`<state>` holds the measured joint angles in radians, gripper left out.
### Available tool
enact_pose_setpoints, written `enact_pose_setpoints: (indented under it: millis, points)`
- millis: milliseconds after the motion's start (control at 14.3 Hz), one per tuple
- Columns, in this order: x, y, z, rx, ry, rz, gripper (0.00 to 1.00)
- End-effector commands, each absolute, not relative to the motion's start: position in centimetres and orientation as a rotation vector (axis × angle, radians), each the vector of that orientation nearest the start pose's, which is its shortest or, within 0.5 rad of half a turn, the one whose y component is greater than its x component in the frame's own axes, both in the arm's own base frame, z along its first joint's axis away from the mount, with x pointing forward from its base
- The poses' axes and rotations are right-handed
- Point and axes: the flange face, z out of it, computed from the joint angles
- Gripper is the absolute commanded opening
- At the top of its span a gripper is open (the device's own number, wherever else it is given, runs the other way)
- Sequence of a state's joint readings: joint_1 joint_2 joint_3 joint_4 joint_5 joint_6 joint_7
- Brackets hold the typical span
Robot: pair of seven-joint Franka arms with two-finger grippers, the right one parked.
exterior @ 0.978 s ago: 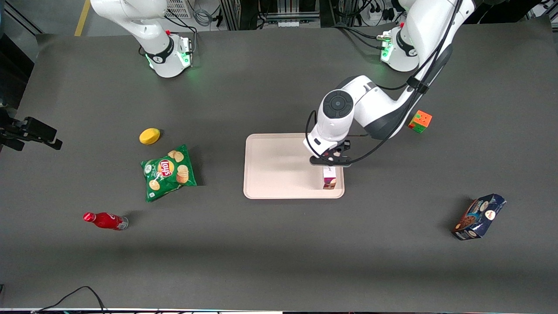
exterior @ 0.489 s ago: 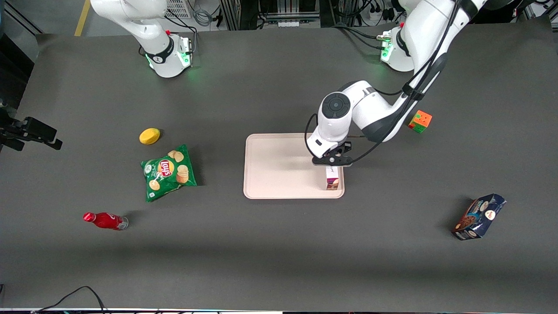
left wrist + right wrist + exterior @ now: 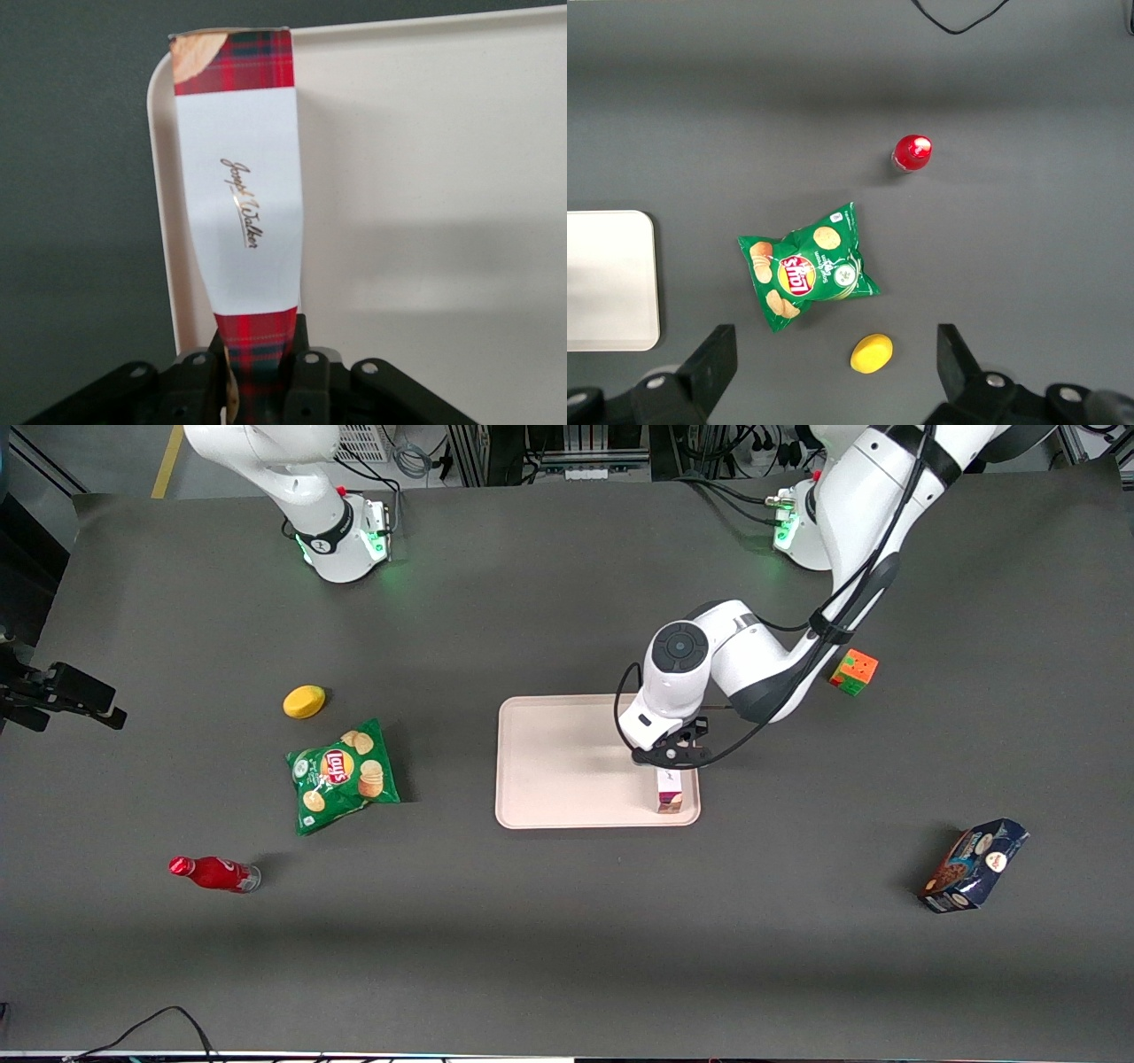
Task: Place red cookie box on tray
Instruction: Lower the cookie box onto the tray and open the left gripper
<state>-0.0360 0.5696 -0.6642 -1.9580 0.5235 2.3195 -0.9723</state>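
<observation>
Red cookie box (image 3: 239, 190): long plaid carton with a white band bearing gold script, lying on the tray (image 3: 558, 779), its free end in the tray corner nearest the front camera on the working arm's side, at roughly 4 o'clock from the tray's middle.

Gripper (image 3: 671, 755): directly above the box (image 3: 670, 790), fingers (image 3: 307, 381) closed against the two sides of the carton's other plaid end, holding it.

Tray: pale pinkish-beige, rounded corners, low rim (image 3: 161, 230); nothing else shows on it.

Puzzle cube (image 3: 854, 671): orange and green, on the table at about 2 o'clock from the tray.

Blue cookie box (image 3: 974, 865): at about 4 o'clock, well apart, toward the working arm's end.

Green chip bag (image 3: 342, 776): at 9 o'clock from the tray. Yellow lemon-like object (image 3: 304, 701): just past the bag at 11 o'clock. Red bottle (image 3: 213, 873): lying at 8 o'clock from the bag.
</observation>
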Motion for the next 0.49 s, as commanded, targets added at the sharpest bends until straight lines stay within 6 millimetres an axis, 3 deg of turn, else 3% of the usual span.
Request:
enact_pose_setpoints:
  millis: [0, 140, 210, 419]
  points:
    - [47.9, -37.6, 23.2, -3.098, 0.027, -0.018, 0.4]
    - [48.3, -37.3, 23.0, -3.099, 0.017, -0.017, 0.64]
    - [48.5, -37.2, 23.1, -3.1, 0.013, -0.019, 0.99]
    - [48.9, -37.1, 23.3, -3.102, 0.013, -0.027, 1.0]
